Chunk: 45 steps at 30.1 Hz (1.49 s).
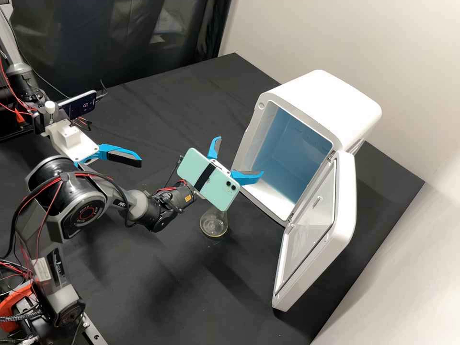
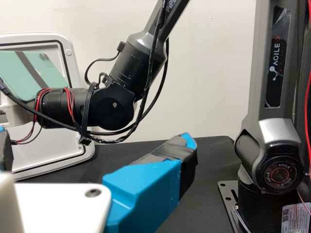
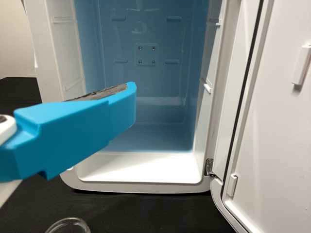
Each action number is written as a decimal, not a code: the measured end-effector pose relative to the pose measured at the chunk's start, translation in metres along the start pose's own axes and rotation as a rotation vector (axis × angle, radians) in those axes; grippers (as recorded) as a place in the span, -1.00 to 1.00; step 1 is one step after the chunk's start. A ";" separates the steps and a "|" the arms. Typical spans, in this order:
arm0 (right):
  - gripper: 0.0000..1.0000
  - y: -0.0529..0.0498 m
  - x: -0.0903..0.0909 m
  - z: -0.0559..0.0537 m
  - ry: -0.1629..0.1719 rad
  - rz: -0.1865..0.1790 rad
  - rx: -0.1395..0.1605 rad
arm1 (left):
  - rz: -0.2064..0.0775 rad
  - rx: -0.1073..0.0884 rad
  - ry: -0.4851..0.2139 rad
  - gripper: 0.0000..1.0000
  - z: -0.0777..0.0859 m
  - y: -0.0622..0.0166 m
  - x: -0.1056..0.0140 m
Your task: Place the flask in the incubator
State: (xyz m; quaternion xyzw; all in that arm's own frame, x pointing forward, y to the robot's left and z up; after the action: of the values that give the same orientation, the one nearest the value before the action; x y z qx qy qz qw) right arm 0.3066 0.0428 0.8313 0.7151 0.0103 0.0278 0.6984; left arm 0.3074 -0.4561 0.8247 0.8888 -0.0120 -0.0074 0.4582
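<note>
Right hand [image 1: 239,155], fingers spread, apparently above flask [image 1: 213,225], facing open incubator [image 1: 326,96].

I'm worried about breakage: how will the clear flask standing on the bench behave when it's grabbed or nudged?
The flask looks like clear glass, so it is probably rigid, fragile and rather slippery to grip. Its base looks wide where it stands upright on the bench, so a light nudge would likely slide it rather than tip it.

White lettering with a logo [image 2: 277,54] runs up a grey arm link [image 2: 272,109], a red-ringed round badge [image 2: 283,170] sits on its joint, and the small label [image 2: 297,211] below is illegible.
</note>
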 end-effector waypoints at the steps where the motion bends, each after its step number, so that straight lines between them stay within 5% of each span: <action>1: 1.00 0.000 0.000 0.000 0.000 0.000 0.000 | 0.000 0.000 0.000 1.00 0.000 0.0000 0.000; 11: 1.00 0.000 0.000 0.000 0.000 0.000 0.000 | -0.004 0.001 0.003 1.00 -0.001 -0.0011 0.000; 22: 1.00 0.000 0.000 0.000 0.000 0.000 0.000 | -0.102 -0.003 0.112 1.00 -0.039 -0.0259 -0.025; 35: 1.00 0.001 0.000 0.001 -0.011 0.012 0.011 | -0.083 -0.053 0.206 1.00 -0.087 -0.0316 -0.067; 45: 1.00 0.001 0.000 0.001 -0.011 0.012 0.011 | -0.062 -0.060 0.286 1.00 -0.114 -0.0307 -0.081</action>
State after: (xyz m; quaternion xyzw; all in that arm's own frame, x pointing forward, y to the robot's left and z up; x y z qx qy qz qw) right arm 0.3066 0.0418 0.8324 0.7193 0.0022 0.0280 0.6941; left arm 0.2301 -0.3429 0.8662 0.8666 0.0812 0.1047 0.4810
